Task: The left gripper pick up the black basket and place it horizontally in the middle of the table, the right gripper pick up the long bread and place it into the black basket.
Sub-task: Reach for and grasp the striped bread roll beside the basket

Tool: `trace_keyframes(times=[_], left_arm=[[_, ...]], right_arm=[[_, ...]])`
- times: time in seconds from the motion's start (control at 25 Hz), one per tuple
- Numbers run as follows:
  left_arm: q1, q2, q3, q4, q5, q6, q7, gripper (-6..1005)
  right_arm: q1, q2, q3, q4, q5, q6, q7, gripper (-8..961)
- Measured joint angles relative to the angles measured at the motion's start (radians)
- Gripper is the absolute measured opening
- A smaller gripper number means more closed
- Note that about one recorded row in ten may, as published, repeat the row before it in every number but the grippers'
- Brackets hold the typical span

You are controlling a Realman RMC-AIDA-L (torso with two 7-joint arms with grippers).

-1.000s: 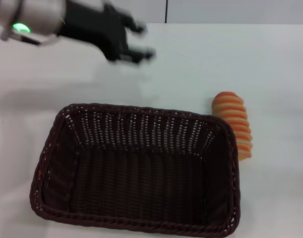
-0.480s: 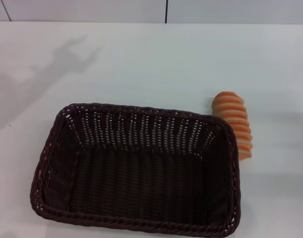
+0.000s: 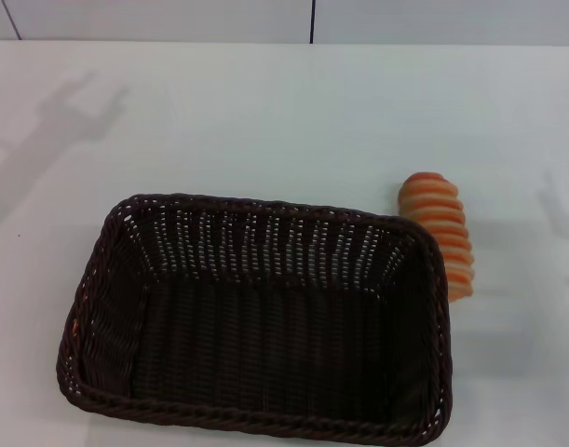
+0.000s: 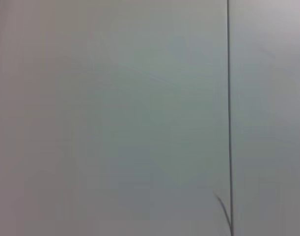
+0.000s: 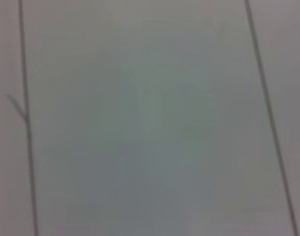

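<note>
Left gripper was part open; right wasn't in view, so finger state unknown; long bread [image 3: 440, 233] lay just right of black basket [image 3: 256, 321], prob. light, soft — grip mid-length, crosswise.

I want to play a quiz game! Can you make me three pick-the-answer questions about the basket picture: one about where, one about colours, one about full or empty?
1. Where is the long bread?
A. inside the black basket
B. on the table, beside the basket's right end
C. under the basket

2. What colours are its stripes?
A. orange and cream
B. green and white
C. blue and black

3. The black basket is:
A. upside down
B. full
C. upright and empty

Answers: 1 B, it lies on the white table. 2 A, stripes show plainly. 3 C, its woven floor is bare.
</note>
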Motion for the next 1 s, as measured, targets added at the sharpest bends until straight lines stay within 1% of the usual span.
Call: trace_keyframes(times=[0.04, 0.08, 0.12, 0.24, 0.28, 0.32, 0.36, 0.48, 0.52, 0.56, 0.68, 0.72, 0.76, 0.88, 0.92, 1.0], left_arm=[[0.001, 0.0, -0.003, 0.0, -0.001, -0.003, 0.0, 587], [0.004, 0.0, -0.01, 0.0, -0.001, -0.01, 0.0, 588], [0.004, 0.001, -0.023, 0.0, -0.002, -0.024, 0.0, 588], [0.004, 0.002, -0.031, -0.002, -0.004, -0.031, 0.001, 588], [0.004, 0.002, -0.032, -0.004, -0.004, -0.032, 0.001, 588], [0.004, 0.002, -0.032, -0.007, -0.005, -0.033, 0.001, 588], [0.004, 0.002, -0.032, -0.007, -0.005, -0.033, 0.001, 588], [0.004, 0.003, -0.038, -0.008, -0.006, -0.035, 0.001, 588], [0.004, 0.003, -0.038, -0.008, -0.006, -0.035, 0.001, 588], [0.004, 0.003, -0.04, -0.008, -0.006, -0.036, 0.001, 588], [0.005, 0.003, -0.043, -0.009, -0.006, -0.042, 0.001, 588], [0.005, 0.003, -0.046, -0.009, -0.007, -0.049, 0.001, 588], [0.005, 0.003, -0.046, -0.009, -0.007, -0.049, 0.001, 588], [0.005, 0.003, -0.053, -0.009, -0.008, -0.054, 0.001, 588], [0.006, 0.003, -0.064, -0.009, -0.008, -0.062, 0.0, 588], [0.006, 0.003, -0.068, -0.009, -0.008, -0.066, 0.0, 588]], right_arm=[[-0.006, 0.0, -0.026, 0.009, 0.0, 0.018, 0.0, 788], [-0.006, 0.0, -0.026, 0.009, 0.0, 0.018, 0.0, 788], [-0.013, 0.0, -0.055, 0.024, 0.0, 0.049, 0.0, 788], [-0.02, -0.001, -0.078, 0.039, -0.001, 0.083, 0.0, 788], [-0.025, -0.003, -0.087, 0.05, -0.005, 0.105, 0.0, 788], [-0.042, -0.005, -0.095, 0.084, -0.021, 0.155, 0.0, 788], [-0.042, -0.005, -0.095, 0.084, -0.021, 0.155, 0.0, 788], [-0.069, -0.013, -0.097, 0.163, -0.039, 0.267, 0.0, 788], [-0.076, -0.025, -0.103, 0.208, -0.039, 0.345, 0.0, 788], [-0.076, -0.025, -0.103, 0.208, -0.039, 0.345, 0.0, 788], [-0.083, -0.036, -0.114, 0.265, -0.044, 0.459, -0.003, 788], [-0.087, -0.041, -0.116, 0.296, -0.057, 0.521, -0.005, 788], [-0.087, -0.041, -0.116, 0.296, -0.057, 0.521, -0.005, 788], [-0.088, -0.046, -0.116, 0.352, -0.088, 0.629, -0.008, 788], [-0.088, -0.047, -0.114, 0.387, -0.11, 0.702, -0.009, 788], [-0.088, -0.047, -0.112, 0.401, -0.117, 0.728, -0.009, 788]])
